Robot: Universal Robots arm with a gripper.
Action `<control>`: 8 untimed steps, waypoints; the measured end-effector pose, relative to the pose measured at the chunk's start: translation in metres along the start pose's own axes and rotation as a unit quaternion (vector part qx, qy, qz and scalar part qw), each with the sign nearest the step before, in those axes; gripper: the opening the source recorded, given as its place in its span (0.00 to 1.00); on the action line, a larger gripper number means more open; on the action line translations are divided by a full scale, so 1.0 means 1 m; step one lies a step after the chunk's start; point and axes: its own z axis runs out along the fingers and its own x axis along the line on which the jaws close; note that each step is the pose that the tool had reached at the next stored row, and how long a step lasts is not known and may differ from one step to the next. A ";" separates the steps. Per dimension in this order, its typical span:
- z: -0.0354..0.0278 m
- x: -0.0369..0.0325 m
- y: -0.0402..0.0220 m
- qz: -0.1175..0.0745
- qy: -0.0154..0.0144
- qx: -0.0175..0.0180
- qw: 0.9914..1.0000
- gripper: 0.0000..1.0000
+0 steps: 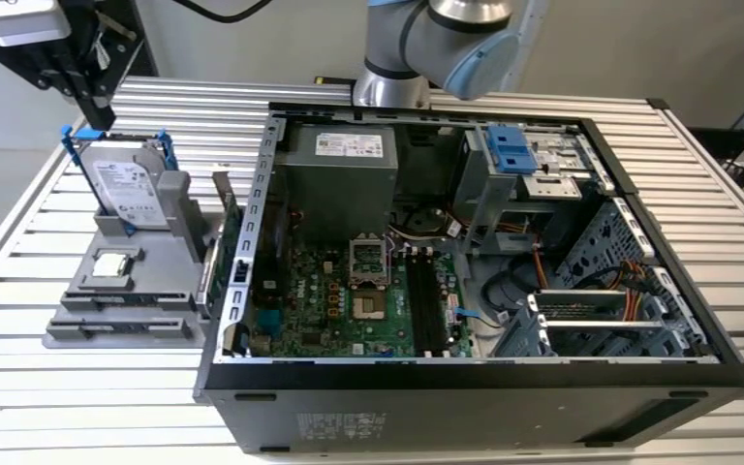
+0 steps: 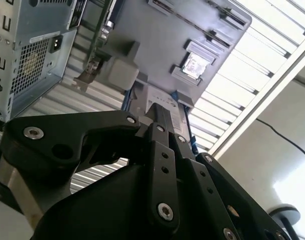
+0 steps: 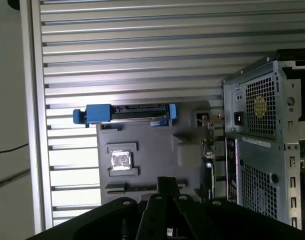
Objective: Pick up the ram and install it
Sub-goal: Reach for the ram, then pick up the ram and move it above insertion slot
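My gripper (image 1: 98, 118) hangs above the back left corner of the grey parts holder (image 1: 88, 329), in the exterior view's upper left. Its black fingers (image 2: 161, 112) lie together with nothing between them. The ram (image 1: 229, 205), thin dark strips, sits in the slots at the holder's front. The first wrist view looks down on an expansion card edge-on, between the holder and the case. The gripper is well apart from the ram. Black memory slots (image 1: 426, 305) run along the motherboard inside the case.
On the holder stand a silver hard drive in a blue frame (image 1: 127, 189) and a small square processor chip (image 1: 113, 263). The case has a power supply (image 1: 336, 179) and a drive cage (image 1: 527, 160). The ribbed metal table (image 1: 36, 407) extends around them, and the arm's base (image 1: 405, 58) stands behind the case.
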 end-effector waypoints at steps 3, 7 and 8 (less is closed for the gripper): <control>-0.0001 0.0067 -0.0005 0.000 0.000 0.000 1.000 0.00; -0.0003 0.0135 -0.0010 -0.001 0.000 -0.001 1.000 0.00; -0.0002 0.0135 -0.0010 -0.001 0.000 -0.001 1.000 0.00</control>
